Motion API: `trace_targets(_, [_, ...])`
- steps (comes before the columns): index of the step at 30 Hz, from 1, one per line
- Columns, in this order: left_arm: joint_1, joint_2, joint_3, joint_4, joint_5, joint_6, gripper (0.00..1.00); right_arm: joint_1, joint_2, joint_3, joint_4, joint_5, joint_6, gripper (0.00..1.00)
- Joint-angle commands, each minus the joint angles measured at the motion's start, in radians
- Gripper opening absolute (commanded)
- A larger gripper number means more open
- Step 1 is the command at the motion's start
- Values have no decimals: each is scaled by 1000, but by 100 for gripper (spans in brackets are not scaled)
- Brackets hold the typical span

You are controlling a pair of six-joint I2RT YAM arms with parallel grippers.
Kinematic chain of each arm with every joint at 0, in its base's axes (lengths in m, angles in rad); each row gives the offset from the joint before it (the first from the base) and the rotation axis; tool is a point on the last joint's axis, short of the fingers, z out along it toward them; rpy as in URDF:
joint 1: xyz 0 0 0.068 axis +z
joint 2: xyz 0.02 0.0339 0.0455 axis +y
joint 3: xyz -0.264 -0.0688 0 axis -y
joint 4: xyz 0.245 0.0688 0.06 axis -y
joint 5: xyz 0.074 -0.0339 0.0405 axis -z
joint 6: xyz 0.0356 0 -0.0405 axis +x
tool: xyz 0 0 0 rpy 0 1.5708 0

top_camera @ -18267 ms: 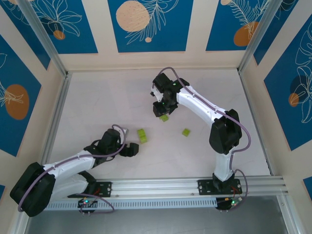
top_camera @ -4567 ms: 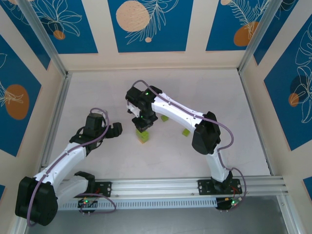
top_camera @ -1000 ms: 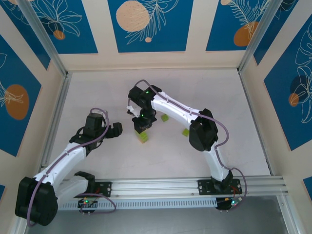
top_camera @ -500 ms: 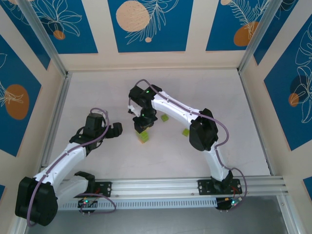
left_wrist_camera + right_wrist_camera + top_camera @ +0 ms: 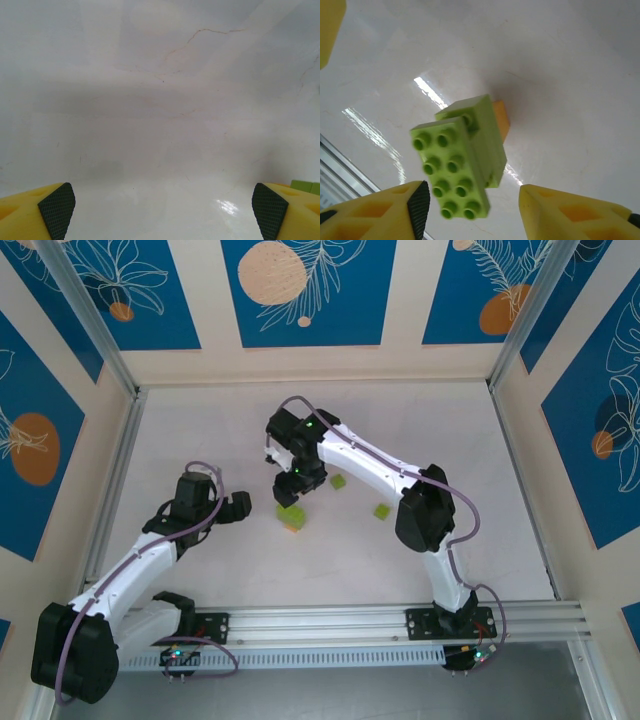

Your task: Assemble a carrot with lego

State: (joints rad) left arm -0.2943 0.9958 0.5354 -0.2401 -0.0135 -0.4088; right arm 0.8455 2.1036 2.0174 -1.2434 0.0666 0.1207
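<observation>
The carrot (image 5: 291, 516) stands near the middle of the desk (image 5: 200, 440), just in front of the right arm (image 5: 370, 465), whose wrist bends down over it. In the right wrist view the carrot (image 5: 470, 145) is a short stack. An orange brick (image 5: 502, 118) sits at the bottom, touching the desk (image 5: 570, 75), with lime-green bricks above it. A long eight-stud top brick (image 5: 447, 172) overhangs toward the camera.

The right jaws are apart and clamp nothing. Of their pads (image 5: 419, 206), the left one is just beside the top brick with a slim gap. The other finger stands clear on the right.

Two loose bricks, both green, lie to the right of the carrot. One (image 5: 339, 481) is close beside the right arm and the other (image 5: 381, 511) is farther right, both apart from the stack.

The left arm (image 5: 140, 560) lies to the left, its end turned toward the carrot but well apart from it. In the left wrist view the left jaws stand wide apart, with a pad (image 5: 57, 207) in each bottom corner and bare desk (image 5: 160, 100) between. A green sliver (image 5: 306, 186) shows at the right edge; I cannot tell what it is.
</observation>
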Motion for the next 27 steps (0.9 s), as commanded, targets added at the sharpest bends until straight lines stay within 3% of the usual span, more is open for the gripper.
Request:
trace_targets(1, [14, -15, -6, 18, 18, 18, 94, 18, -40, -43, 2, 25, -34, 61])
trace_targets(12, [14, -23, -11, 20, 21, 24, 94, 24, -102, -200, 149, -40, -203, 66])
trace_targets(20, [14, -23, -14, 30, 37, 27, 94, 22, -60, -204, 155, -55, -233, 57])
trace_targets(27, [13, -23, -13, 33, 41, 28, 94, 23, -54, -215, 157, -74, -253, 56])
